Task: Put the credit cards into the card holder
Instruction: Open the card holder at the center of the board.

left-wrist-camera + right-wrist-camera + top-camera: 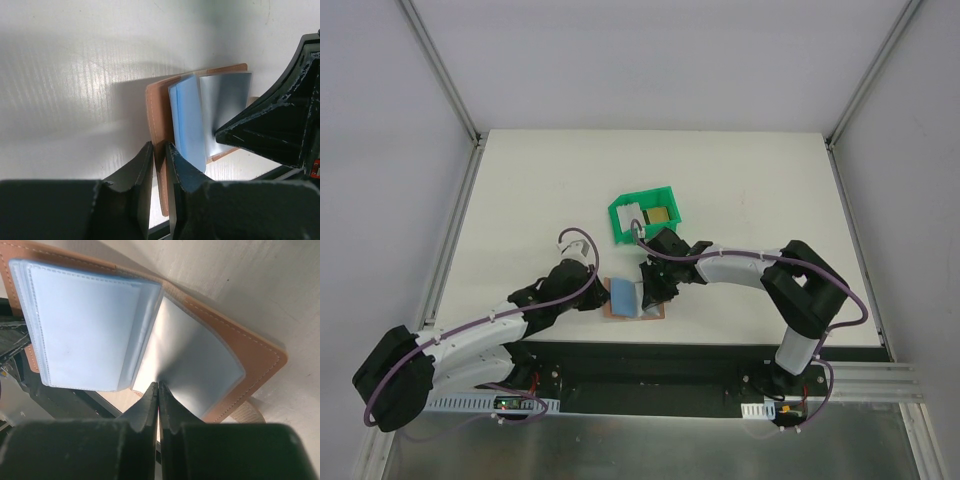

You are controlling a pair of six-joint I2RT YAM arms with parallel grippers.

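Around the holder (157, 110) cover's edge, your L gripper (159, 150) has jaws slightly open; R gripper (158, 386) jaws pinch a grey leaf (195, 360) inside. Cards (660, 214) lie in bin (617, 222).

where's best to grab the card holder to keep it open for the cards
By the bare leather margin of the card holder, from its outer side: it juts past the blue pockets, so the grip covers no slot. The left gripper is slightly open there; the right gripper pinches a grey sleeve.
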